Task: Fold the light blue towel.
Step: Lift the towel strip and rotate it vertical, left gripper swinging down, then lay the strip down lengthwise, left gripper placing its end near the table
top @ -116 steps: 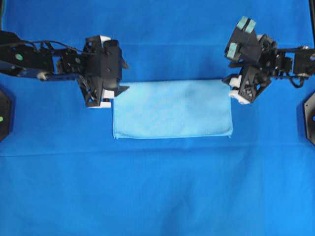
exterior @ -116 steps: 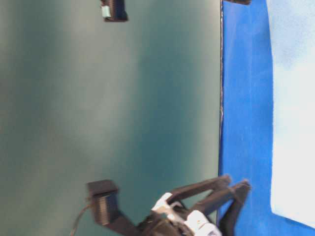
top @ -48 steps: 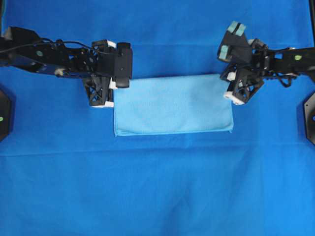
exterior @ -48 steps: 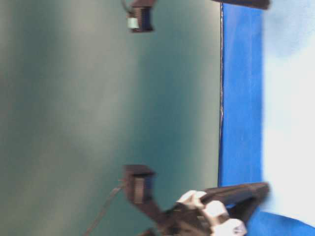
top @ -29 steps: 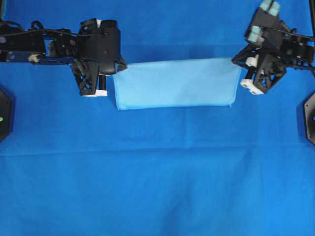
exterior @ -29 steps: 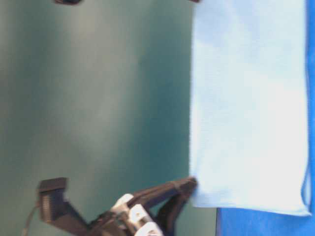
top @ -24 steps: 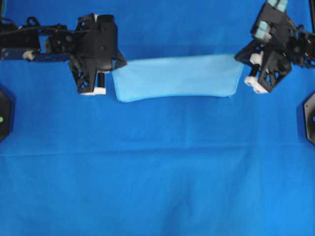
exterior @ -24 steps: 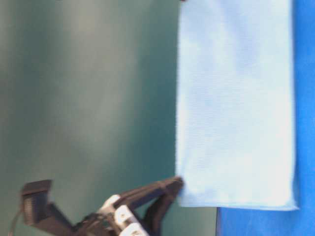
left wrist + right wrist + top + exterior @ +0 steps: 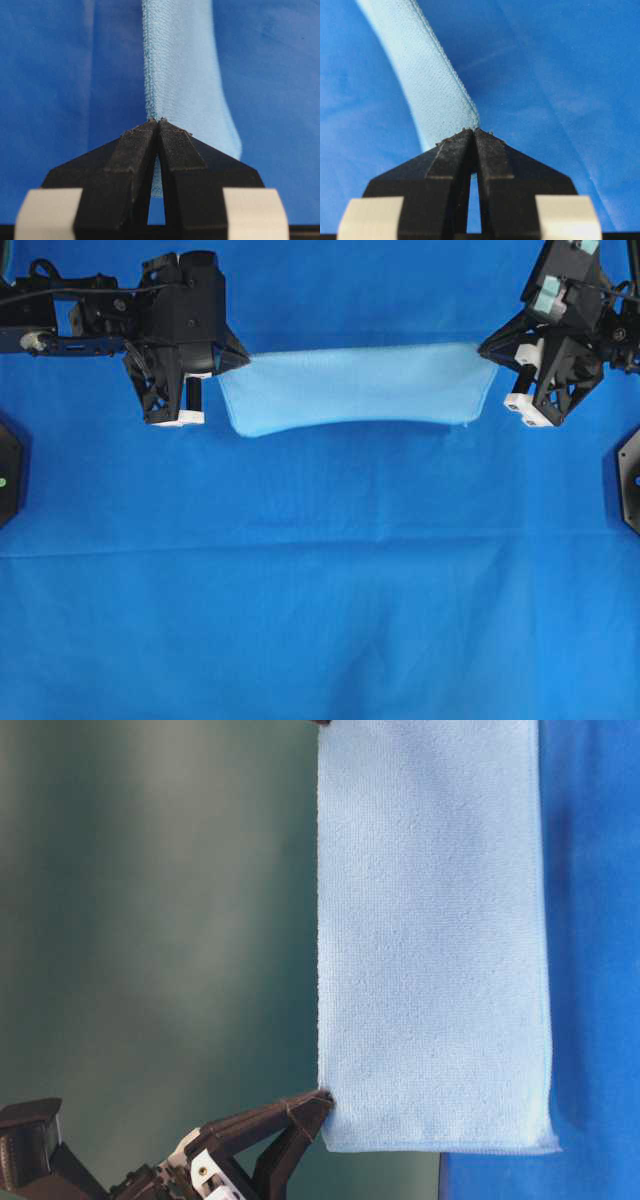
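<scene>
We see the table covered edge to edge by a deep royal-blue cloth, flat apart from a faint crease running across it below the middle of the overhead view. Behind it, in the table-level view, stands a dark green backdrop.

Above the far part of that cloth hangs the light blue towel, folded into a long band and stretched between our two arms. From overhead its upper edge runs nearly straight from tool to tool, while its lower edge bows upward in a shallow curve. In the table-level view, which is turned on its side, the towel shows as a flat rectangle with a stitched hem, partly in front of the backdrop and partly in front of the blue cloth.

Our left tool sits at the towel's left upper corner. Its wrist view shows the two black fingers pressed together with the towel's edge pinched between their tips.

Our right tool sits at the opposite upper corner. Its wrist view shows the same: fingers closed tip to tip, clamping the hem, the towel trailing away up and to the left.
</scene>
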